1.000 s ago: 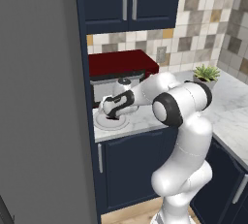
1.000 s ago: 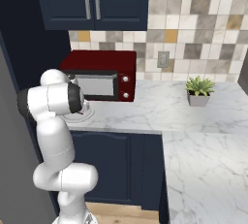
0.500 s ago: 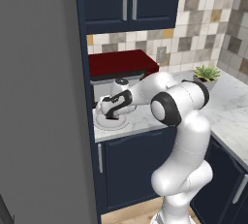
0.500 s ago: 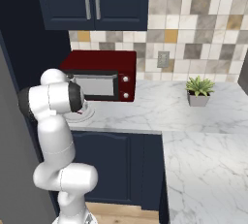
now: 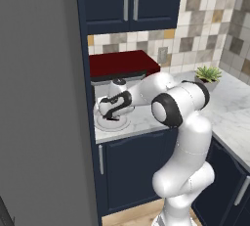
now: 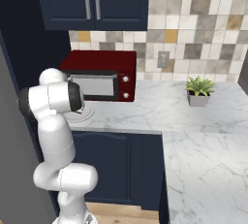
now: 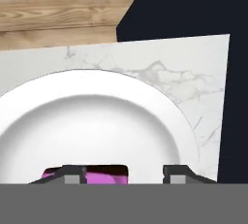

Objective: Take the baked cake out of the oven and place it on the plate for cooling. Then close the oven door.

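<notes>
A plain white plate [image 7: 97, 116] lies on the marble counter [image 7: 160, 68] close to its left end. It also shows under my hand as the plate [image 5: 101, 121] and beside my elbow as the plate [image 6: 87, 115]. A pink-purple cake [image 7: 104, 174] rests on it, partly behind my left fingertip. My gripper [image 7: 125, 173] hangs just over the plate with its jaws spread wide, the right fingertip apart from the cake. From the left base the gripper [image 5: 111, 116] points down at the plate. The oven and its door are out of view.
A red microwave [image 5: 122, 66] with a grey door [image 6: 97, 85] stands right behind the plate. A potted plant [image 6: 199, 91] sits far right on the counter [image 6: 160, 114]. A tall grey panel [image 5: 44, 98] walls off the left; dark upper cabinets [image 5: 129, 0] hang overhead.
</notes>
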